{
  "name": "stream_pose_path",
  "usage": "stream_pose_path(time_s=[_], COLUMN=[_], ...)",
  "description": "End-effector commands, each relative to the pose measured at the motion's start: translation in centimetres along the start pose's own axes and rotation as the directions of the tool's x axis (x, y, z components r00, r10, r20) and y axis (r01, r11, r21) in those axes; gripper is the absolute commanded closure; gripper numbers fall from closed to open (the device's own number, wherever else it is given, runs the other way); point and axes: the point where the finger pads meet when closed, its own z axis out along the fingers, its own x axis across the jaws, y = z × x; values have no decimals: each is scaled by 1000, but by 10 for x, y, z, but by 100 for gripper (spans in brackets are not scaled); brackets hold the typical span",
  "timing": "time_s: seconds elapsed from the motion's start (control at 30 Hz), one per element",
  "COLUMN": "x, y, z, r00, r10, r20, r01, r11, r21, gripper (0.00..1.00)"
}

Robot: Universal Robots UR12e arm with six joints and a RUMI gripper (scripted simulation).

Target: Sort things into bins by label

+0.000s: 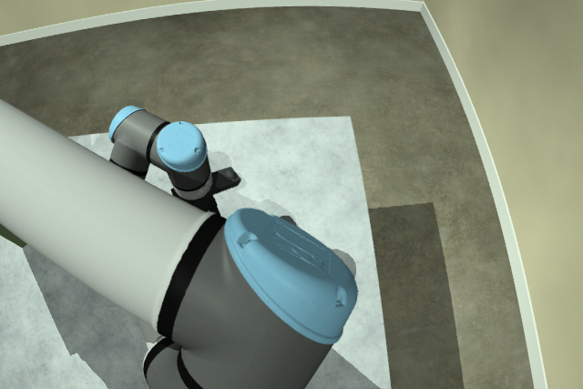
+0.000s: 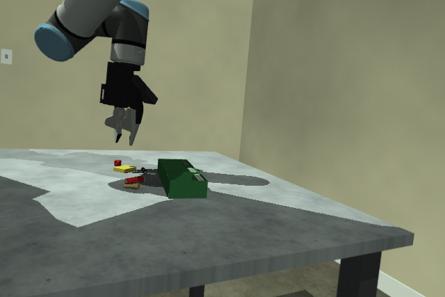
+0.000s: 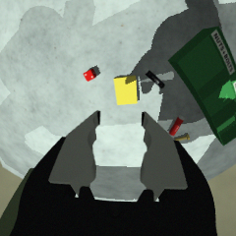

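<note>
My gripper (image 2: pixel 123 139) hangs above the table, partly open and empty; in the wrist view its fingers frame bare table just below a flat yellow block (image 3: pixel 126 90). The yellow block also shows in the exterior view (image 2: pixel 124 168). A small red die (image 3: pixel 89 75) (image 2: pixel 117 162) lies to its left. A small black piece (image 3: pixel 154 79) lies to its right. A red cylinder (image 3: pixel 175 126) and a tan bolt (image 3: pixel 182 138) lie near the green bin (image 3: pixel 208 81). The green labelled bin (image 2: pixel 181 177) stands upright with three compartments.
In the top view the arm's elbow (image 1: pixel 263 291) and wrist joint (image 1: pixel 181 147) hide the objects below. The table's right edge (image 2: pixel 359 214) and front edge are in view in the exterior view.
</note>
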Motion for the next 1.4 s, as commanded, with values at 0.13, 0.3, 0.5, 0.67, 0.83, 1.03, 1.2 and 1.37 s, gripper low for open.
stream_pose_path(time_s=[0.13,0.3,0.5,0.67,0.83,1.03,1.2,1.37], x=[-1,3,6,6,6,6,6,6], y=[-1,-2,-3,-3,-3,-3,-3,-3], z=[3,3,2,2,2,2,2,2], r00=[991,991,991,991,991,991,991,991], r10=[-131,-131,-131,-131,-131,-131,-131,-131], r20=[-24,-24,-24,-24,-24,-24,-24,-24], r01=[132,132,132,132,132,132,132,132], r11=[991,991,991,991,991,991,991,991], r21=[25,25,25,25,25,25,25,25], gripper=[67,67,67,67,67,67,67,67])
